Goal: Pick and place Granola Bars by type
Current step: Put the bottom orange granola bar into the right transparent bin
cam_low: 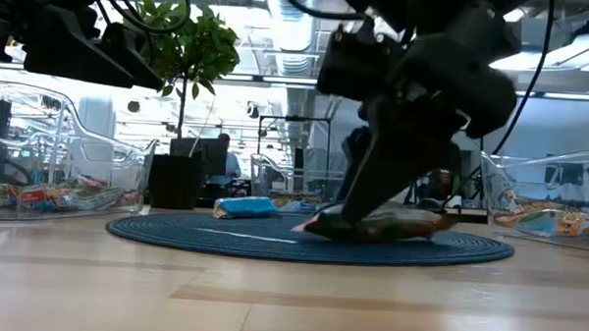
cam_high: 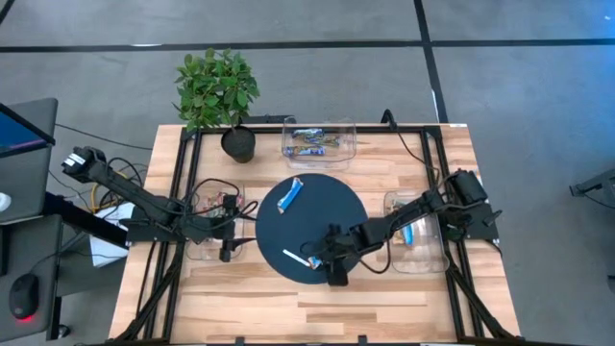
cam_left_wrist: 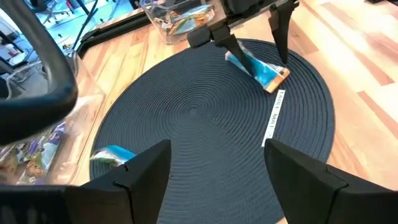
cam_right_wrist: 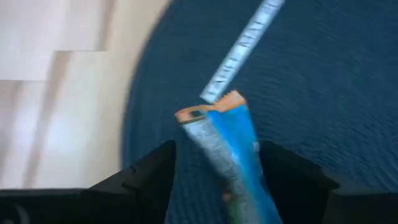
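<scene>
Right gripper (cam_right_wrist: 214, 180) fills your R wrist view: fingers stand wide, straddling a blue-and-white bar (cam_right_wrist: 233, 155) that lies between them on the dark round mat (cam_right_wrist: 323, 74). You can't tell if either pad touches the wrapper; nothing reads as clamped. Thin white stick (cam_right_wrist: 239, 53) lies just past the bar's crimped end, on the mat, and it's not a bar, so leave it.

High view: R gripper (cam_high: 332, 258) sits low over the mat's near-right part, same bar (cam_high: 314, 259) at its tip, stick (cam_high: 295, 257) beside it. Second blue bar (cam_high: 291, 195) lies apart on the mat's far-left part.

Left gripper (cam_left_wrist: 214, 171) is wide too, holding nothing, parked at the mat's left edge next to the left bin (cam_high: 213, 207).

Sorted so far, as far as you can see:
- far bin (cam_high: 319, 140): several bars, blue ones among them, count unclear
- right bin (cam_high: 418, 231): at least one blue-ish packet (cam_high: 408, 234)
- left bin: multicoloured wrappers visible in low view (cam_left_wrist: 34, 149)

Left to do: two blue bars on the mat, none other seen loose. Judgement: task near its end; you're at the grasp step on the near bar, then the far one.

Risk: glossy wrapper may slide under a closing finger; stick is close enough to get dragged along.
</scene>
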Robot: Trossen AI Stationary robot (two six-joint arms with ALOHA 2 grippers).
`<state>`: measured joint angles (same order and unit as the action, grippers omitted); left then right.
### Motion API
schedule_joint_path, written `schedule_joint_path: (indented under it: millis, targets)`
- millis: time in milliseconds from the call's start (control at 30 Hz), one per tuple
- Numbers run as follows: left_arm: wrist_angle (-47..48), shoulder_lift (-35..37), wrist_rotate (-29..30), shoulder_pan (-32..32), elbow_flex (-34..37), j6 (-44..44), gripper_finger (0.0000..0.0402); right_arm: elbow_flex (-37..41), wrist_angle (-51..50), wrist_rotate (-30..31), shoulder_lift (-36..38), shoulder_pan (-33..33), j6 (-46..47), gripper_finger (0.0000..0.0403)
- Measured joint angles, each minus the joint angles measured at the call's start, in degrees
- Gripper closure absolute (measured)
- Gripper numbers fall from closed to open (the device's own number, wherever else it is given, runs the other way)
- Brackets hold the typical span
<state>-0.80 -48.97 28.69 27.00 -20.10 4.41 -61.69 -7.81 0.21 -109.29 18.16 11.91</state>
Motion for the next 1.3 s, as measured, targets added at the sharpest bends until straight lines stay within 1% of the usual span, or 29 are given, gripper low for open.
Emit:
schedule_joint_path:
  millis: [67, 167, 233, 533, 633, 733, 867, 1000, 1100, 1133, 1200, 1300]
  targets:
    - [-0.02, 0.02, 0.13, 0.0, 0.0, 0.01, 0.015, -0.11, -1.71, 1.4, 0.02, -0.38, 1.66, 0.0181]
    - [-0.02, 0.0, 0.15, 0.0, 0.0, 0.29, 0.015, -0.06, -4.28, 5.13, 0.5, -0.38, 2.66, 0.0194]
    - [-0.02, 0.0, 0.15, 0.0, 0.0, 0.36, 0.015, -0.14, -4.18, 6.4, 0.76, -0.32, 2.63, 0.0207]
    - [0.04, 0.0, 0.18, 0.0, 0.0, 0.36, 0.015, -0.09, -4.89, 7.71, 0.71, -0.36, 1.73, 0.0297]
    - [0.07, 0.0, 0.21, 0.0, 0.0, 0.36, 0.015, -0.09, -4.81, 9.27, 0.71, -0.32, 1.07, 0.0323]
    - [0.07, 0.0, 0.21, 0.0, 0.0, 0.36, 0.015, -0.09, -4.69, 10.24, 0.74, -0.32, -0.3, 0.0337]
    - [0.21, 0.0, 0.21, 0.0, 0.0, 0.36, 0.015, -0.9, -5.36, 11.0, 1.41, -0.36, -0.57, 0.0342]
    - [0.41, 0.0, 0.2, 0.0, 0.0, 0.36, 0.015, -3.85, -9.24, 14.36, 2.82, 0.04, -1.89, 0.0343]
    - [0.5, 0.0, 0.2, 0.0, 0.02, 0.36, 0.015, -6.4, -17.13, 18.03, 5.21, 0.45, -0.7, 0.0343]
    - [0.73, -0.02, 0.22, 0.0, 0.02, 0.34, 0.015, -7.53, -18.43, 19.19, 5.83, 0.68, 0.64, 0.0343]
    - [0.94, -0.02, 0.22, 0.0, 0.02, 0.32, 0.015, -8.67, -25.38, 22.71, 8.05, 1.04, 4.77, 0.0343]
    - [1.43, -0.02, 0.19, 0.0, 0.04, -0.11, 0.015, -10.32, -33.53, 27.97, 11.17, 1.72, 13.13, 0.0343]
